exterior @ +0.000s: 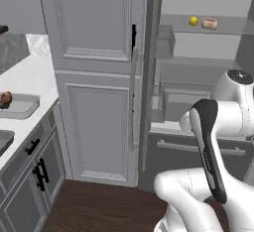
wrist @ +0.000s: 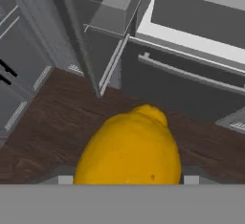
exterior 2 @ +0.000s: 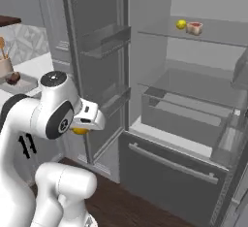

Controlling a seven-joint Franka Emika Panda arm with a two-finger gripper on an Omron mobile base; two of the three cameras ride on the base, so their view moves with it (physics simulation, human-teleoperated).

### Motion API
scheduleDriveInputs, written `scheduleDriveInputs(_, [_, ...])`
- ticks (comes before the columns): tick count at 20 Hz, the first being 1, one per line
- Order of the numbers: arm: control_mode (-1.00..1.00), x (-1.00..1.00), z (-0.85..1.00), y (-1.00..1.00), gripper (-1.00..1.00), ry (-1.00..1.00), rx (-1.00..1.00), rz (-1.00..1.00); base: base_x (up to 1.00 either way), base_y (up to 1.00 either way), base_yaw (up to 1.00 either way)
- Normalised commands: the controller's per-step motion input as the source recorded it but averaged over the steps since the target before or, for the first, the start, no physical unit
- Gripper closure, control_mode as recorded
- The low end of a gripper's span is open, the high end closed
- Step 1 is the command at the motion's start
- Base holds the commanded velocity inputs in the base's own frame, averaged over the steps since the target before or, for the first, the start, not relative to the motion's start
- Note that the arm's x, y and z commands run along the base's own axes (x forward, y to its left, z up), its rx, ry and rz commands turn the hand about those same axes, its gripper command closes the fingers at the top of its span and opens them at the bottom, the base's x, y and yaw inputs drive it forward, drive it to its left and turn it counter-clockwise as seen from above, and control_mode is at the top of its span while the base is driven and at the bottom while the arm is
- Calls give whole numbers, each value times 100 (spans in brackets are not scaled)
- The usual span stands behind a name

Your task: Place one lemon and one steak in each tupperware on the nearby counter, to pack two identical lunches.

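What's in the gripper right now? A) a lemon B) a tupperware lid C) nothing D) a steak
A: the hand view shows a yellow lemon sitting between the fingers of the gripper, and the right base view shows yellow under the hand.

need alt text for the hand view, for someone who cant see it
A yellow lemon fills the lower middle of the picture, held in the tool above a dark wooden floor. Beyond it stands an open grey fridge with a long drawer handle across its front, and its open door is on the left.
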Motion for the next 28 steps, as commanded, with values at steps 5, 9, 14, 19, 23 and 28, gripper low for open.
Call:
scheduleDriveInputs(5, [100,0,0,0,100,0,0,0,-25,67,92])
scheduleDriveInputs(9, [100,0,0,0,100,0,0,0,-34,61,74])
scheduleDriveInputs(14, [100,0,0,0,100,0,0,0,71,9,13])
scheduleDriveInputs(19, [100,0,0,0,100,0,0,0,100,45,-3])
scheduleDriveInputs(23, [100,0,0,0,100,0,0,0,100,6,-4])
scheduleDriveInputs(28, [100,0,0,0,100,0,0,0,91,-60,-24])
